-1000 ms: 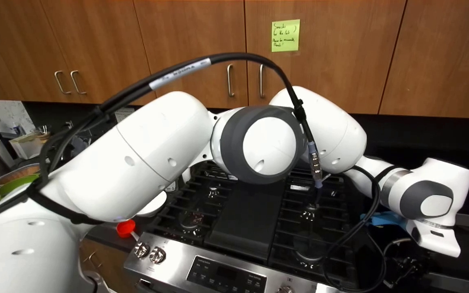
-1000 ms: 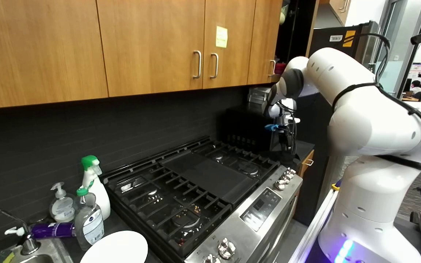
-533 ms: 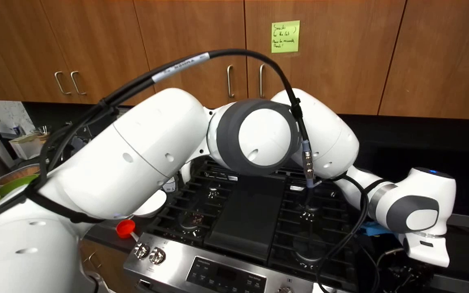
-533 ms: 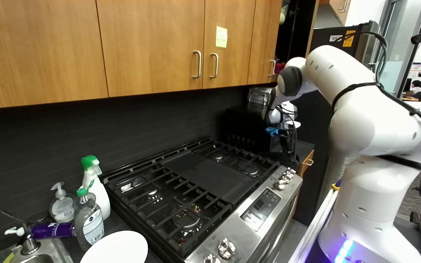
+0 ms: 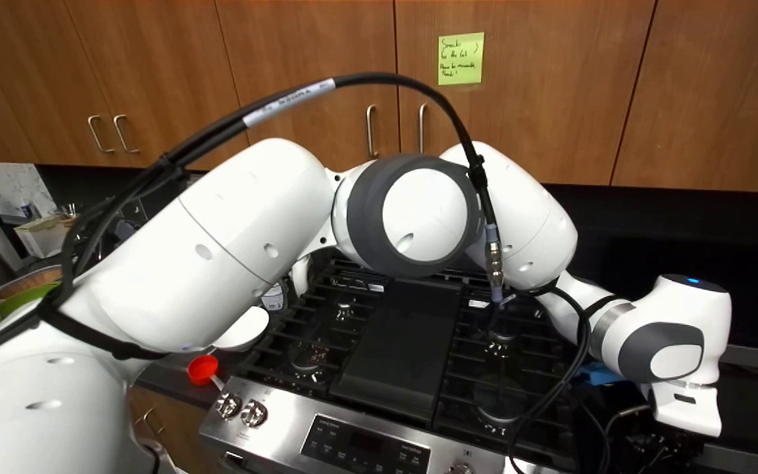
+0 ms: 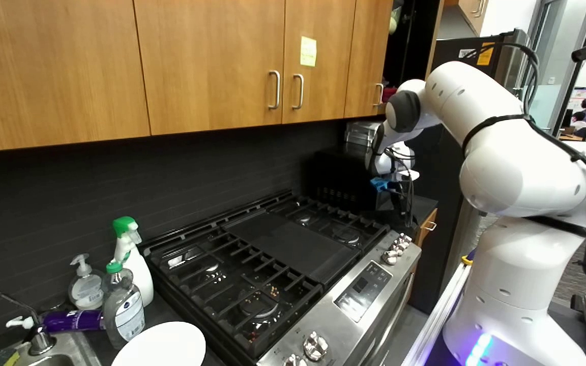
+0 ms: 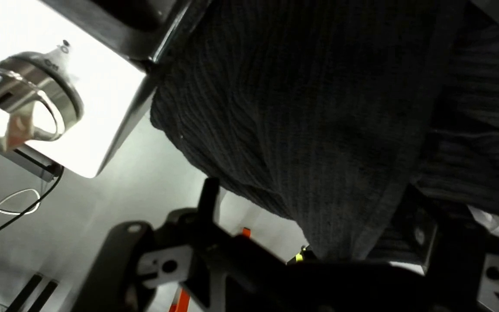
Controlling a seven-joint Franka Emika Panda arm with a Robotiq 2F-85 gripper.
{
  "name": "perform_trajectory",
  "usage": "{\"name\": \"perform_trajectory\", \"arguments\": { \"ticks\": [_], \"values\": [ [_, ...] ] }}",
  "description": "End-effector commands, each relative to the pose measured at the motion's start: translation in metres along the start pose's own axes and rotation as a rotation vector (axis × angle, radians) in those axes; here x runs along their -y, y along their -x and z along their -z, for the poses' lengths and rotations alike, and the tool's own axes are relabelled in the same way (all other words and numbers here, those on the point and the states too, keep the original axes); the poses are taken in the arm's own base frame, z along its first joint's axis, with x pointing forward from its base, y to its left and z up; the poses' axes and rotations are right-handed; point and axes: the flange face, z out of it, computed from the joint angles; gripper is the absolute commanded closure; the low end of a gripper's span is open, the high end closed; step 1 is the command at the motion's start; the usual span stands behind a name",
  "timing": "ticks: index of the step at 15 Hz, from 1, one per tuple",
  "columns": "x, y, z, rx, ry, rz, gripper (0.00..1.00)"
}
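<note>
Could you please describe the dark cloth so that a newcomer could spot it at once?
In the wrist view, find the stove at upper left, with its shiny metal knob. To its right, the dark cloth spreads in folds, narrowing down toward the open gripper. Its ribbed fabric sets it apart from the smooth, bright stove beside it.

In the wrist view we see a charcoal ribbed cloth (image 7: pixel 319 108), folded and rumpled, just beside the front corner of the stove (image 7: pixel 108 84). Its fine ribs run lengthwise down the main panel, while another fold at the right shows them crosswise. We see it taper between the spread jaws of the gripper (image 7: pixel 316 203); we cannot tell whether they touch it.
</note>
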Motion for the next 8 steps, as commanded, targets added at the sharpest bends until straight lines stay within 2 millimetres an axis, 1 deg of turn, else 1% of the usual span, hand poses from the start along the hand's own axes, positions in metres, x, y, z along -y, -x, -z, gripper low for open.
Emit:
{"name": "perform_trajectory", "arguments": {
  "ticks": [1, 2, 3, 4, 5, 8],
  "values": [
    [-0.010, -0.009, -0.007, 0.009, 0.033, -0.020, 0.00],
    [-0.010, -0.007, -0.010, 0.018, 0.044, -0.014, 0.25],
    [-0.011, -0.007, -0.013, 0.022, 0.053, -0.015, 0.27],
    [-0.011, -0.007, -0.015, 0.030, 0.056, -0.016, 0.32],
    [-0.014, -0.010, -0.017, 0.039, 0.070, -0.022, 0.39],
    [-0.021, -0.027, -0.027, 0.061, 0.103, -0.060, 0.66]
  ]
}}
